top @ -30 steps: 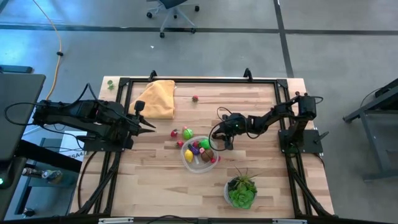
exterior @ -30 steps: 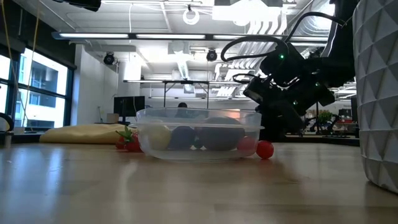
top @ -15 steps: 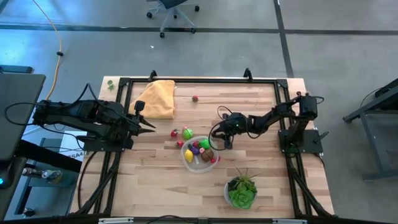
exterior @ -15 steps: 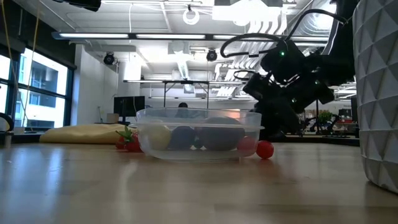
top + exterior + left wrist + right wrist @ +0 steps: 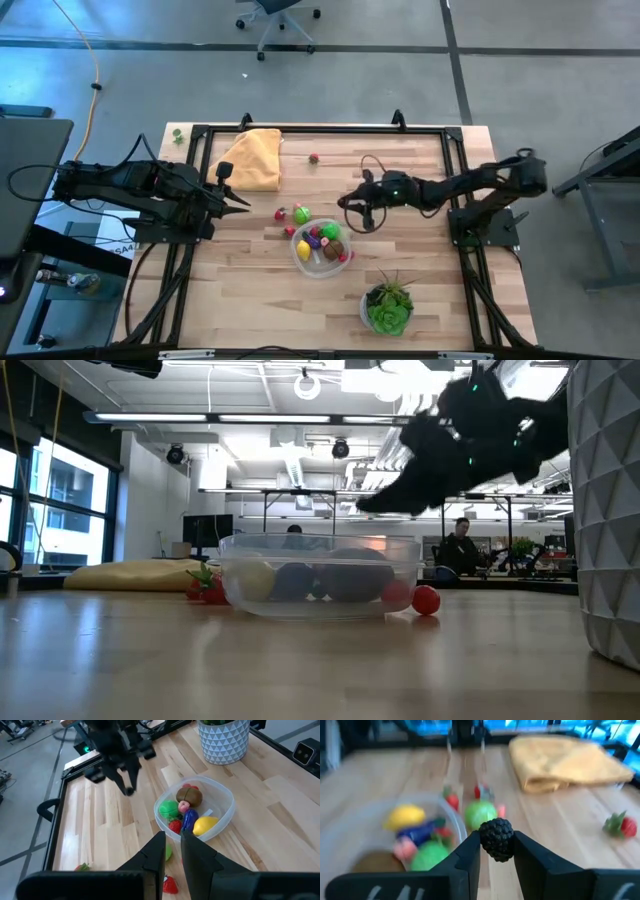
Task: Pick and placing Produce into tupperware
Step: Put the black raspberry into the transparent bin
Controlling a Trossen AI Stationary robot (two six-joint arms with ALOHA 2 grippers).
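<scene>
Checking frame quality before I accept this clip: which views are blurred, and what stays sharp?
Low view: the right arm's dark gripper is motion-smeared above the sharp round clear plastic container. Right wrist view: the table and toys behind are soft, while the small black bumpy berry between the fingers is clearer. High and left wrist views are sharp.

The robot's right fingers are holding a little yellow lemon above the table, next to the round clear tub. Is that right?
Not quite. The right gripper is holding a little black bumpy berry, like a blackberry, not a yellow lemon. The right wrist view shows it pinched between the fingers. The yellow lemon already lies inside the round clear tub. The rest is right.
</scene>
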